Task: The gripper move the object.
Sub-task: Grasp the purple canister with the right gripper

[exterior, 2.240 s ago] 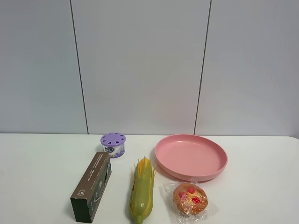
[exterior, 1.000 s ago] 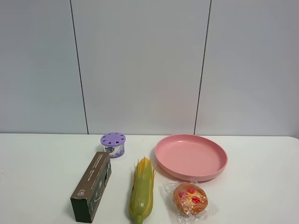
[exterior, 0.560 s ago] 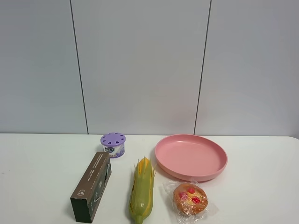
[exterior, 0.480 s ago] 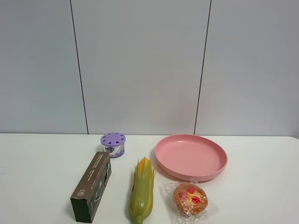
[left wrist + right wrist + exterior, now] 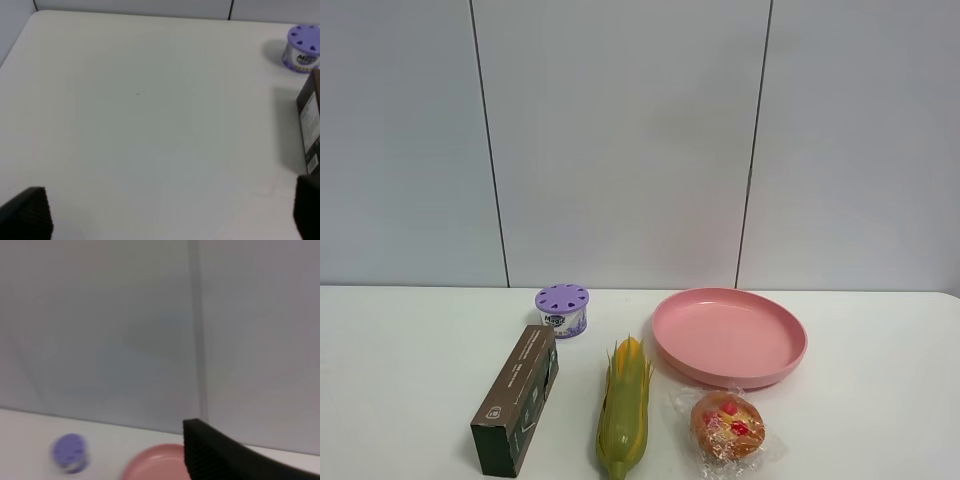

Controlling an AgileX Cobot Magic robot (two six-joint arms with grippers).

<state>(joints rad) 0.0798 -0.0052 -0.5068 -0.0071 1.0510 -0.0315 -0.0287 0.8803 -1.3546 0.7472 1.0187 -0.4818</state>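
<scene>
tub (image 5: 562, 310) upright on table (image 5: 400, 350), just behind dark box (image 5: 516, 398), left of plate (image 5: 730, 335). left gripper (image 5: 165, 220) wide open, empty, tub well ahead; likely nearer arm. right gripper (image 5: 235, 460) one finger visible, opening untellable.

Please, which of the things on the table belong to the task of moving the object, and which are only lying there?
Belongs to the job:
- white tub with purple lid

Only lying about:
- dark oblong box
- corn cob
- pink plate
- wrapped muffin
</scene>
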